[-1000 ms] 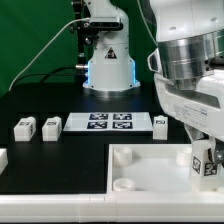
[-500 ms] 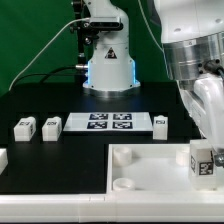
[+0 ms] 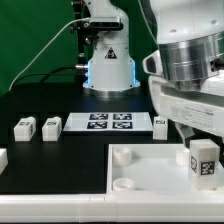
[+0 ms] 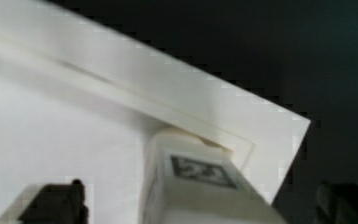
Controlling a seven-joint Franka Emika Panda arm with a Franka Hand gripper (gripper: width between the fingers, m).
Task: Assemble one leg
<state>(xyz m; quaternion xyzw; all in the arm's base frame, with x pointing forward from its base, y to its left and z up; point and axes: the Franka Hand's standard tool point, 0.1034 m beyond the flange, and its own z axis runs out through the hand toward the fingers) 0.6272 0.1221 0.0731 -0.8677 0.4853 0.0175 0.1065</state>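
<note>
Leg [image 3: 204,160]: upright on the tabletop's [image 3: 150,165] corner at the exterior view's right, seemingly seated in a socket.
Gripper [image 4: 202,205]: fingers apart, straddling the leg without touching.
Spare legs [image 3: 26,127]: beside the marker board [image 3: 110,122], waiting.

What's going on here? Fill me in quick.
A Franka arm is assembling a piece of furniture. One leg stands upright at a corner of the large white board, on the exterior view's right. In the wrist view the gripper is open with its fingers either side of that leg, not touching it. Three more legs lie loose on the black table beside the marker board.
</note>
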